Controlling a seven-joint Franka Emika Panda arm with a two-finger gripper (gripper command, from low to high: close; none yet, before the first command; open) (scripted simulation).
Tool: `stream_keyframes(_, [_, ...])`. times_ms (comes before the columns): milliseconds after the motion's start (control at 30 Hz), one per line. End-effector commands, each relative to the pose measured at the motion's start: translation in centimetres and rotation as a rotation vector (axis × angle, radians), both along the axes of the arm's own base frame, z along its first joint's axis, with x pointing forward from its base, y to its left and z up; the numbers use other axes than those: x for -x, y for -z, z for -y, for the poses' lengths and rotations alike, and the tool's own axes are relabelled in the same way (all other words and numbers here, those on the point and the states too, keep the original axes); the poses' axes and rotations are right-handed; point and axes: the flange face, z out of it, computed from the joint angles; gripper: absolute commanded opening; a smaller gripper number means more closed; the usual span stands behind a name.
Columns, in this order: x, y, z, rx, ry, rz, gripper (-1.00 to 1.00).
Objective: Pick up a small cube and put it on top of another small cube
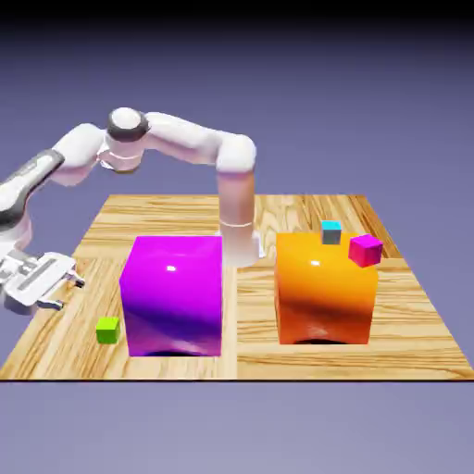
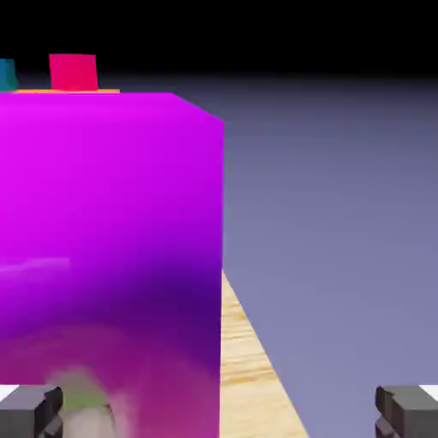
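**Operator:** State the position of the small green cube (image 1: 107, 329).

**Technician:** It rests on the counter (image 1: 278, 356) near the front edge, at the exterior view's left, just beside the lower left corner of the large purple cube (image 1: 173, 294). It is apart from that cube, not touching it. Nothing holds it.

**Operator:** And the gripper (image 1: 56, 280)?

**Technician:** It hangs at the left edge of the counter, above counter level, with its jaws spread wide and empty. In the exterior view the green cube lies below it and toward the exterior view's right, nearer the camera. In the hand view the purple cube (image 2: 107, 257) fills the left half; a blurred greenish patch at the bottom left, by the left fingertip (image 2: 30, 411), may be the green cube or its reflection. I cannot tell which.

**Operator:** Which relation governs the coming move?

**Technician:** In my judgement, the offset between gripper and green cube. The gripper points roughly level, toward the purple cube, not down at the target. It would need to descend. The cube has no long axis, so either pair of faces serves.

**Operator:** Destination?

**Technician:** Likely the small cyan cube (image 1: 331, 232) or the small pink cube (image 1: 365, 249), both on the large orange cube (image 1: 326, 289), well apart from the gripper.
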Motion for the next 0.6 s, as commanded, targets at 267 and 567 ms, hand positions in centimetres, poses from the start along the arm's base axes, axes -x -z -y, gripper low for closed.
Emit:
stream_keyframes(267, [1.7,8.5,-3.2,-0.044,-0.131,-0.003,0.00])
stream_keyframes(567, [1.7,7.7,-2.0,-0.044,-0.131,-0.003,-1.00])
